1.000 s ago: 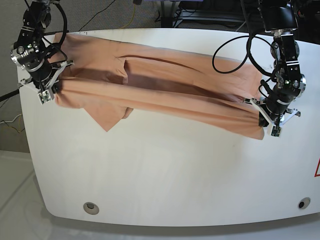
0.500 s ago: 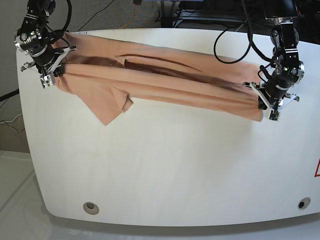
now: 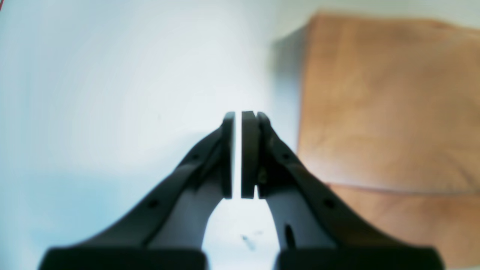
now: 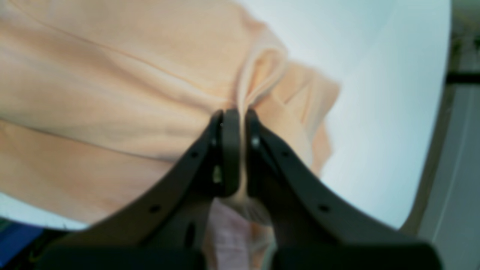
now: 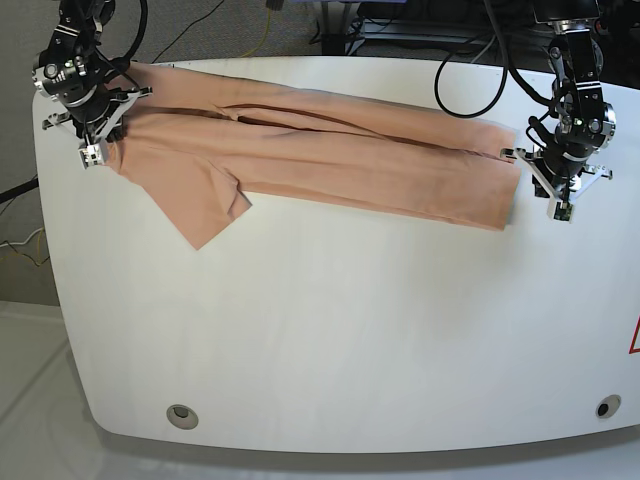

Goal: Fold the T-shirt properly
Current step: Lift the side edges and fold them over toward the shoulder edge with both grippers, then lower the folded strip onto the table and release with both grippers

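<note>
The peach T-shirt [image 5: 350, 170] lies flat as a long lengthwise-folded band across the far part of the white table [image 5: 330, 330], with one sleeve [image 5: 195, 210] sticking out toward the front on the left. At the band's left end, my right gripper [image 5: 90, 155] is shut on a pinched fold of the T-shirt [image 4: 112, 93], and cloth shows between the closed jaws of the right gripper [image 4: 238, 110]. My left gripper [image 5: 562, 212] stands just beside the band's right edge. In the left wrist view the left gripper [image 3: 238, 112] is shut with nothing between its pads, and the T-shirt [image 3: 386, 105] lies to its right.
Two round holes [image 5: 181, 415] [image 5: 606, 407] sit near the table's front edge. Black cables [image 5: 470, 90] hang behind the left arm at the back right. A red mark [image 5: 635, 340] shows at the right border.
Both arms moved toward the table's far side and the hanging shirt came down flat. The left gripper, earlier at the shirt's right corner, now stands off its edge without cloth.
</note>
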Motion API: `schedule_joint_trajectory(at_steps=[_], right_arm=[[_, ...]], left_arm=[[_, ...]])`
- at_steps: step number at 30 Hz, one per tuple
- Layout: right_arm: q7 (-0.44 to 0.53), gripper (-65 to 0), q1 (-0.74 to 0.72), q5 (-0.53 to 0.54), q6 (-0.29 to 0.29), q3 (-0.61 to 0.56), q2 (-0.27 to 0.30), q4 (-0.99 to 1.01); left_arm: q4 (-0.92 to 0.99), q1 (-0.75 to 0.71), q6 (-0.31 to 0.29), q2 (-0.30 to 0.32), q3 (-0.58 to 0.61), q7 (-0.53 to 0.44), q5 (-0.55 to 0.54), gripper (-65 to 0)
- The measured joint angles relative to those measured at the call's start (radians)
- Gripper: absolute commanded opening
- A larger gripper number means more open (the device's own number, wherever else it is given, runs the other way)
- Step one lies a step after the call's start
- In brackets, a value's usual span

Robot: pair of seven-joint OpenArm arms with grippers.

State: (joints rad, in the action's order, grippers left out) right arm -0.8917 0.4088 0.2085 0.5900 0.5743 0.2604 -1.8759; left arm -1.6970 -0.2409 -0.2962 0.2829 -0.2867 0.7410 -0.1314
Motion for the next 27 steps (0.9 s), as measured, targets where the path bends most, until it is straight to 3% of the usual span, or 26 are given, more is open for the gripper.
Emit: schedule_joint_trajectory(at_steps=[17, 20, 27], right_arm=[[0.001, -63.0, -0.031, 0.001, 0.0, 0.0, -0.003, 0.11], [0.0, -52.8, -0.037, 0.001, -0.001, 0.0, -0.002, 0.119], [0.001, -8.1, -0.041, 0.002, -0.003, 0.0, -0.002, 0.128]], left_arm=[[0.002, -0.017, 0.0, -0.022, 0.001, 0.0, 0.0, -63.6], [0.002, -0.017, 0.0, -0.022, 0.001, 0.0, 0.0, -63.6], [0.002, -0.017, -0.001, -0.021, 0.001, 0.0, 0.0, -63.4]])
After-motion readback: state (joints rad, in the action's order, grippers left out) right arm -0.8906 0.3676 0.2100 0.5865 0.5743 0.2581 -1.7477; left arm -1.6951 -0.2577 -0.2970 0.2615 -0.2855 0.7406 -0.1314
